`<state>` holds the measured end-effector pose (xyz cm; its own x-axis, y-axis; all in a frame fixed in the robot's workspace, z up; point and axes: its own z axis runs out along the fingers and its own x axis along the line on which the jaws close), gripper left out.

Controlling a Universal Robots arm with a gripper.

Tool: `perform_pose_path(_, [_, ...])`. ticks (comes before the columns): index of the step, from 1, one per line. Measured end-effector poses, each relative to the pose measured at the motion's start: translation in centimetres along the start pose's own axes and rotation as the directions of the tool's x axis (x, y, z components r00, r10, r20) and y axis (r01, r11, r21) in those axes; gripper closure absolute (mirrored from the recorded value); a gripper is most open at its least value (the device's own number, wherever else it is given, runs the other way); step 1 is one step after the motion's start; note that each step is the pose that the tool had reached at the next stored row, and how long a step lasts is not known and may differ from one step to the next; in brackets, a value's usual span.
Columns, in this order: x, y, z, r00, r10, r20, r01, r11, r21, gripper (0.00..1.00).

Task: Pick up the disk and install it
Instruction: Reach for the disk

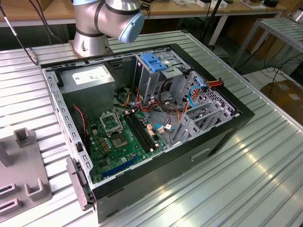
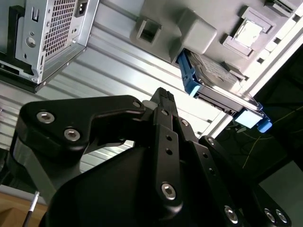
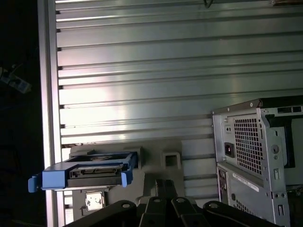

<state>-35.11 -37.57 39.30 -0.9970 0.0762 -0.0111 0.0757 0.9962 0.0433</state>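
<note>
Ahead of the tool (image 3: 165, 182) and well apart from it, the disk (image 3: 94, 171) lies in a grey fixture (image 3: 151, 163) on the ribbed metal bench (image 3: 142, 85), with blue rails along its edges, as both wrist views show. The tool looks closed and holds nothing. The open computer case (image 3: 246, 142) stands off to one side of it. I judge the pick-up to be at its approach stage. A grasp calls for an opened tool squared to the disk's rails.
</note>
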Motion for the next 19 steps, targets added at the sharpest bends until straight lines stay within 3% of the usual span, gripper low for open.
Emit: perform_pose_path(19, [5.97, -0.45, -0.08, 1.0000, 0.000, 0.0000, 0.000, 1.0000, 0.0000, 0.90])
